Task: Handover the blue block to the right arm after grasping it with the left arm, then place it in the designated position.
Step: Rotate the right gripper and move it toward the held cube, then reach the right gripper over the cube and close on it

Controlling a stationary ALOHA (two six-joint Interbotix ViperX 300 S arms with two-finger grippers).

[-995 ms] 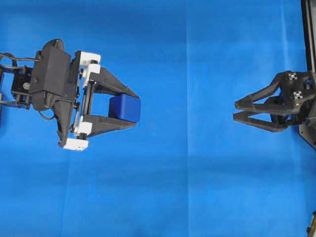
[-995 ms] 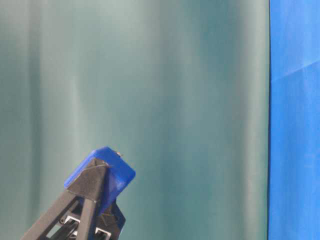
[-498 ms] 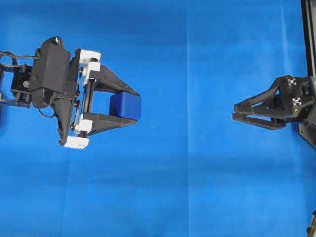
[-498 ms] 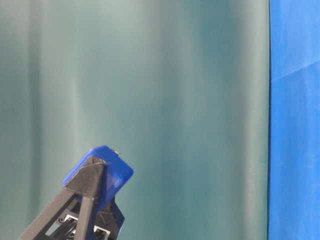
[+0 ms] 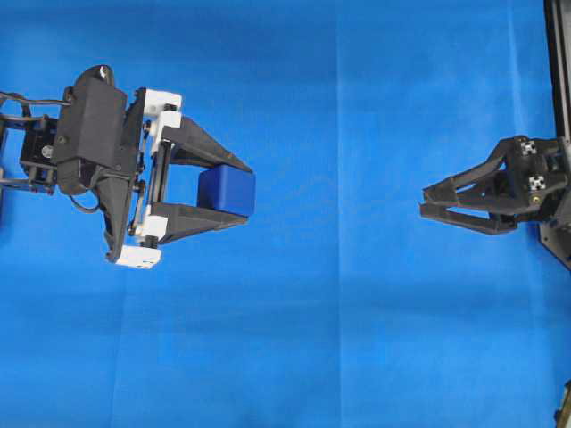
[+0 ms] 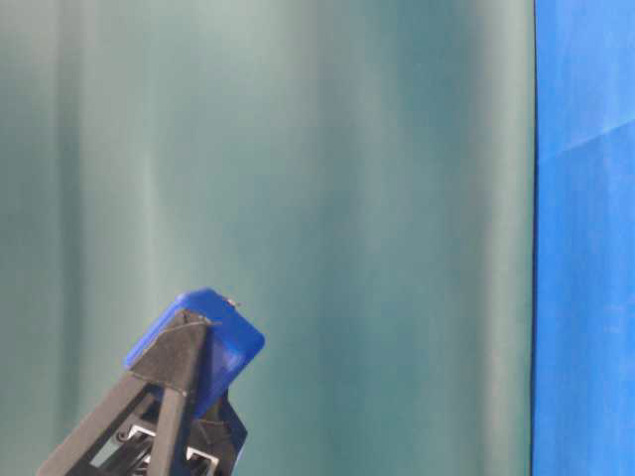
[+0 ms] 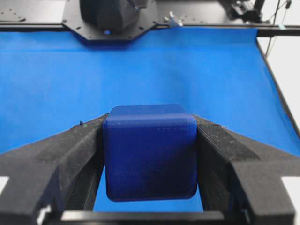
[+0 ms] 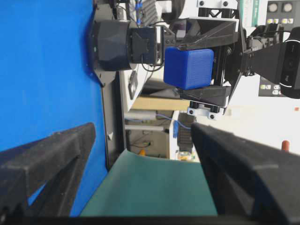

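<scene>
The blue block [image 5: 227, 192] is a dark-blue cube with rounded edges, held in the air over the blue cloth [image 5: 357, 339]. My left gripper [image 5: 243, 193], with white mounts, is shut on it, one black finger on each side face. The left wrist view shows the block [image 7: 149, 150] squeezed between both fingers [image 7: 70, 154]. At table level the block [image 6: 223, 342] pokes up over one finger [image 6: 169, 397]. My right gripper [image 5: 425, 201] hovers at the right edge, open, turned on its side, pointing at the block from a distance. In its wrist view the gripper [image 8: 143, 130] is empty and the block [image 8: 188, 68] is far ahead.
A black frame rail [image 5: 558, 53] runs along the right edge of the cloth. A teal backdrop [image 6: 298, 198] fills the table-level view. The right arm's black base [image 7: 112, 14] stands at the cloth's far end in the left wrist view.
The left gripper has held still with the block. The right gripper has rolled a little at its wrist, its place almost unchanged.
</scene>
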